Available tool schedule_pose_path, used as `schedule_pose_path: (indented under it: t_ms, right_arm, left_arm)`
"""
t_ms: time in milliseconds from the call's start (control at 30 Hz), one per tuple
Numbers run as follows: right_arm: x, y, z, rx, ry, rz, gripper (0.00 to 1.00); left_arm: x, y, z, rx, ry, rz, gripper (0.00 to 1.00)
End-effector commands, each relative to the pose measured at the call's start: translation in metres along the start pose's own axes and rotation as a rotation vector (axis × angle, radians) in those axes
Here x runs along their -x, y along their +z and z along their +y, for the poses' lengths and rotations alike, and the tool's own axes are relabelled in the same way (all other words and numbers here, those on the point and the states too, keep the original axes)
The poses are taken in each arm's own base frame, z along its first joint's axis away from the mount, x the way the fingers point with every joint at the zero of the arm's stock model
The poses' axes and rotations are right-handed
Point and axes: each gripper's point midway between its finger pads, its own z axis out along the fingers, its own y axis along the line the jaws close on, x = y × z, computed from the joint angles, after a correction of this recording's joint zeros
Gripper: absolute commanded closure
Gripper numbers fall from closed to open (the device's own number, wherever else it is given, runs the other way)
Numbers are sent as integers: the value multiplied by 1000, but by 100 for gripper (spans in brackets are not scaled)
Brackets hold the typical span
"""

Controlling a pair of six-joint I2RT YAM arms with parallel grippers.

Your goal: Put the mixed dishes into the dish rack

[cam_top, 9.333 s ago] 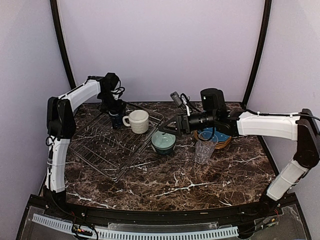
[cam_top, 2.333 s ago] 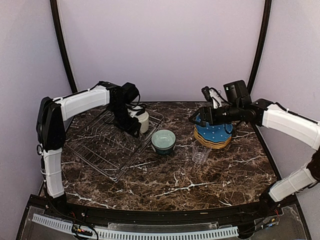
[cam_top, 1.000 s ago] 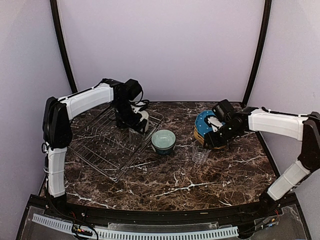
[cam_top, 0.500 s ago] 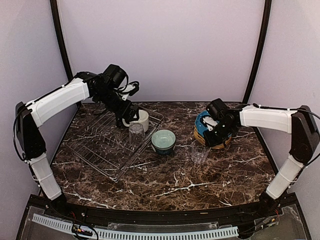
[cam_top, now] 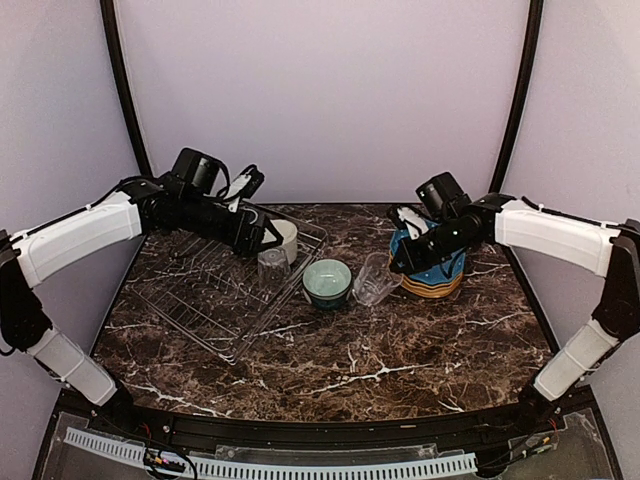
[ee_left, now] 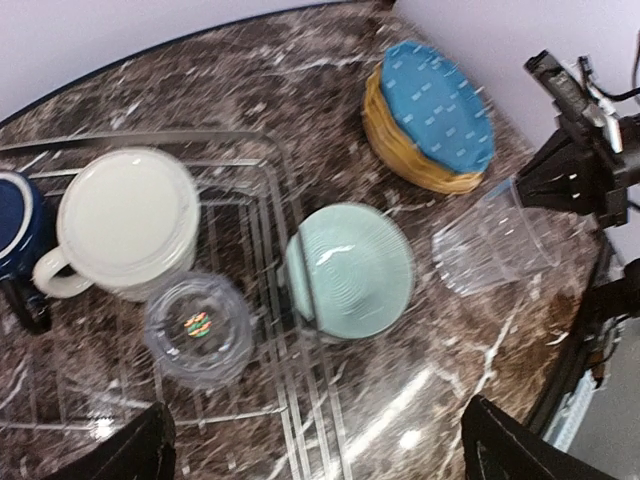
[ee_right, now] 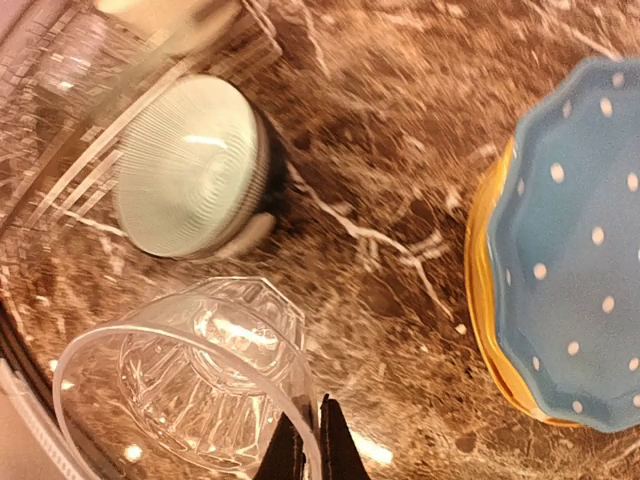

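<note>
My right gripper [cam_top: 396, 267] is shut on the rim of a clear ribbed glass [cam_top: 372, 281], which hangs tilted just above the table beside the pale-teal bowl [cam_top: 327, 282]. In the right wrist view the fingertips [ee_right: 310, 452] pinch the wall of that glass [ee_right: 190, 385]. A blue dotted plate [cam_top: 425, 258] tops the stack, with a mustard-yellow plate [ee_right: 490, 330] under it. The dish rack [cam_top: 200, 300] holds a cream mug [cam_top: 283, 240], a dark blue mug [ee_left: 15, 225] and a second clear glass [cam_top: 272, 268]. My left gripper [cam_top: 258, 228] hovers open above the rack, holding nothing.
Dark marble table [cam_top: 380, 360] with a raised black rim along the near side. The bowl [ee_left: 350, 270] stands right against the rack's right edge [ee_left: 290, 300]. Purple walls close in behind and on both sides.
My right gripper closed on the glass rim, then lifted and tipped the glass leftward toward the bowl. The left arm rose and drew back from the rack, still open.
</note>
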Motion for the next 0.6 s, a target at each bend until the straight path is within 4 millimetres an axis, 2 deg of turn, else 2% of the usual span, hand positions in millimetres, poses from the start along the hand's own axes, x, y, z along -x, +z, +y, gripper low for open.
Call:
schedule_pose_path:
  t_ms: [0,33,67,100,133,167,200,233,267,300,400,500,533,567]
  right_arm:
    - [68,-64,70,296,-93,-290,100]
    - [73,-73,81,354,-107,-317,100]
    - [79,-82,91,402,-117,-350,100]
    - [83,-88,99,445,-123,-369,100]
    - [88,-94,107,488,-132,-392,100]
    - [91,-98,115,532,-129,-406,100]
    - [94,-101,122,572,-131,-418,100]
    - [96,-104,129,616,-137,-428,100]
    - [98,-105,136,655,-140,-434,100]
    - [100,-107,142,689,-146,-445,100]
    - [106,-113,159,775,-166,-475,100]
    - [108,-112,168,810,-174,-481,100]
    - [108,-111,170,820,-173,-479,100]
    - [108,-110,171,830,-170,-475,100]
  left_arm:
    - [26,-24,-54,-320,-74,-198,1]
    - [29,-31,-64,-390,-62,-249,1]
    - [22,-31,-66,-420,-108,-248,1]
    - [32,-39,-75,-476,-88,-310,1]
    - [28,-39,-76,-507,-137,-310,1]
    - [38,-47,-83,-557,-120,-371,1]
    - [31,-43,-83,-587,-184,-362,1]
    - [42,-54,-90,-644,-166,-426,1]
    - [36,-49,-89,-672,-227,-407,1]
    - [43,-56,-93,-710,-217,-450,1]
    - [38,-49,-93,-755,-284,-438,1]
    - [40,-56,-99,-832,-306,-467,1]
    - [36,-53,-99,-845,-317,-459,1]
    - [38,-59,-104,-887,-312,-472,1]
